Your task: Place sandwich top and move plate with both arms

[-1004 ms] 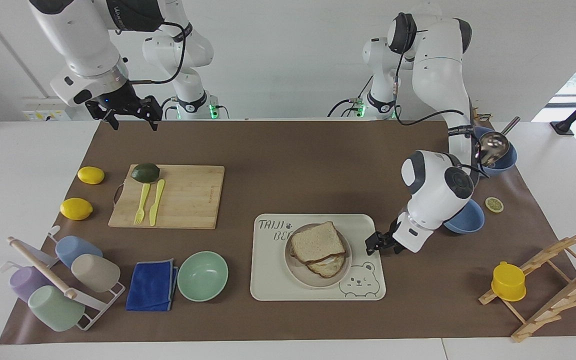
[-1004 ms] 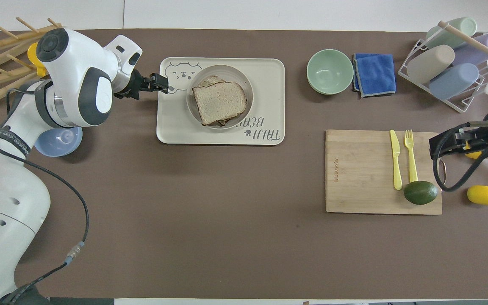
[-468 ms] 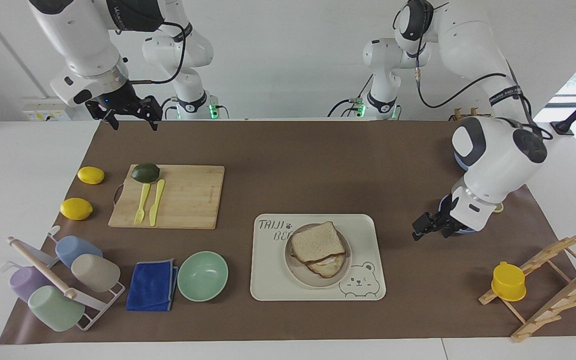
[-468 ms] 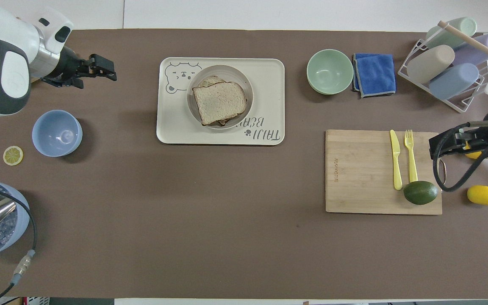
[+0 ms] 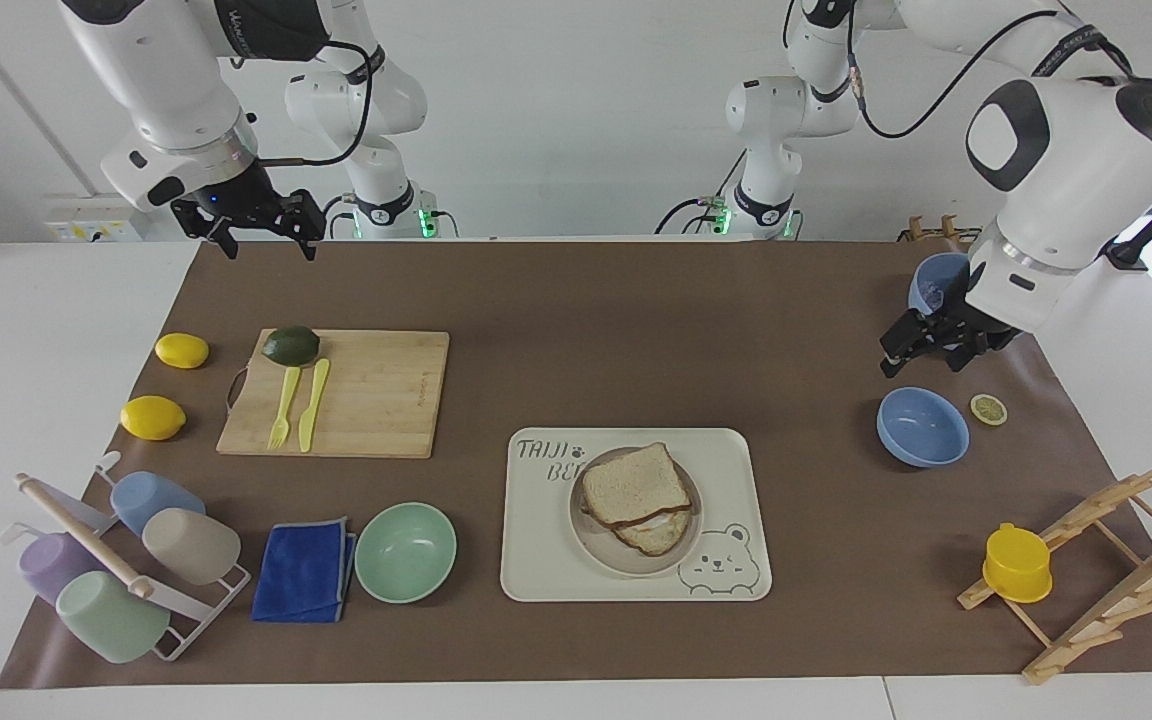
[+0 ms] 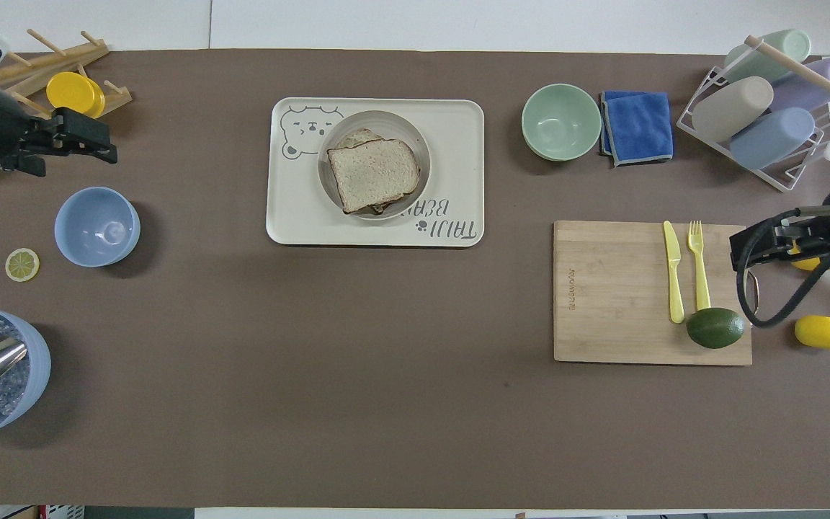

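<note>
The sandwich top (image 5: pixel 634 487) (image 6: pixel 373 173), a pale speckled slice with a brown crust, lies on a lower slice on the round beige plate (image 5: pixel 598 546) (image 6: pixel 405 130). The plate stands on the bear-printed tray (image 5: pixel 726 470) (image 6: pixel 458 122). My left gripper (image 5: pixel 921 362) (image 6: pixel 101 138) hangs open and empty in the air over the mat beside the light blue bowl (image 5: pixel 922 428) (image 6: pixel 96 226), well away from the tray toward the left arm's end. My right gripper (image 5: pixel 269 245) (image 6: pixel 735 252) waits open and empty, raised near the cutting board (image 5: pixel 366 395) (image 6: pixel 617 295).
A mint bowl (image 5: pixel 405 551), a blue cloth (image 5: pixel 304 570) and a cup rack (image 5: pixel 116 560) sit toward the right arm's end. The board carries an avocado (image 5: pixel 291 345), fork and knife, with two lemons (image 5: pixel 153 417) beside it. A wooden rack (image 5: pixel 1106 560) holds a yellow cup.
My left arm has pulled away from the tray's edge toward its own end of the table and risen, uncovering the light blue bowl. The right arm has not moved.
</note>
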Motion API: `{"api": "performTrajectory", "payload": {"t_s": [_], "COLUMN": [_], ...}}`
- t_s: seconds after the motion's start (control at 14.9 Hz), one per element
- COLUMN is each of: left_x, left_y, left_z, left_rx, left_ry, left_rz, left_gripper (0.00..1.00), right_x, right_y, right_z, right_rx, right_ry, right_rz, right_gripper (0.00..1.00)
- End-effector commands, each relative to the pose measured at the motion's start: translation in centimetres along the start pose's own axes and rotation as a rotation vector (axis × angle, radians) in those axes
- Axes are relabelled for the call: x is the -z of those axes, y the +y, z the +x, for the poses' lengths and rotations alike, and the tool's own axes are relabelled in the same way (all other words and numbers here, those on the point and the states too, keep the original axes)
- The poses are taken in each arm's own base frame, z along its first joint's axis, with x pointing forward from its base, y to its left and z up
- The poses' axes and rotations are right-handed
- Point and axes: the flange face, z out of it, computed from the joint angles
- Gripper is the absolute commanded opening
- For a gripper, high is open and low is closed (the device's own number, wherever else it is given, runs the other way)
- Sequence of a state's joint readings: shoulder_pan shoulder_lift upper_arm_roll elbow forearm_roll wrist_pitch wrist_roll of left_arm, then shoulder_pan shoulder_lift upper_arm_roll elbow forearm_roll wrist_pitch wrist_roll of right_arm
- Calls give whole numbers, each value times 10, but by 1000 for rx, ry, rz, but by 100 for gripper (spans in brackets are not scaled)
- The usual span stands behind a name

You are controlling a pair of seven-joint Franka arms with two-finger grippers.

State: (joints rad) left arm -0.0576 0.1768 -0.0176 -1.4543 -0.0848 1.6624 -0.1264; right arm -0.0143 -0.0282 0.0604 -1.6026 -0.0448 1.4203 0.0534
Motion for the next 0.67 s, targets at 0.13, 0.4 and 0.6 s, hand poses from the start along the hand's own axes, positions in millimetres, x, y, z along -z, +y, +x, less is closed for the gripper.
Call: {"api": "performTrajectory", "payload": {"t_s": [0.13,0.4,0.6], "left_x": [33,13,15], "left_y": [-6,-7,-6], "left_z": [-64,-88,-87], "left_rx": [-16,-56,-55], "left_ry": [-43,-46,-38], "left_rz": [46,51,50], "left_gripper": [100,100,100], "right_x": [3,2,3], "right_y": [-1,-1,-2], "right_z": [-4,-3,-4], "right_rx": [28,28,28], "right_ry": [9,7,9], "right_rz": [28,28,28], "right_gripper": [100,100,100]}}
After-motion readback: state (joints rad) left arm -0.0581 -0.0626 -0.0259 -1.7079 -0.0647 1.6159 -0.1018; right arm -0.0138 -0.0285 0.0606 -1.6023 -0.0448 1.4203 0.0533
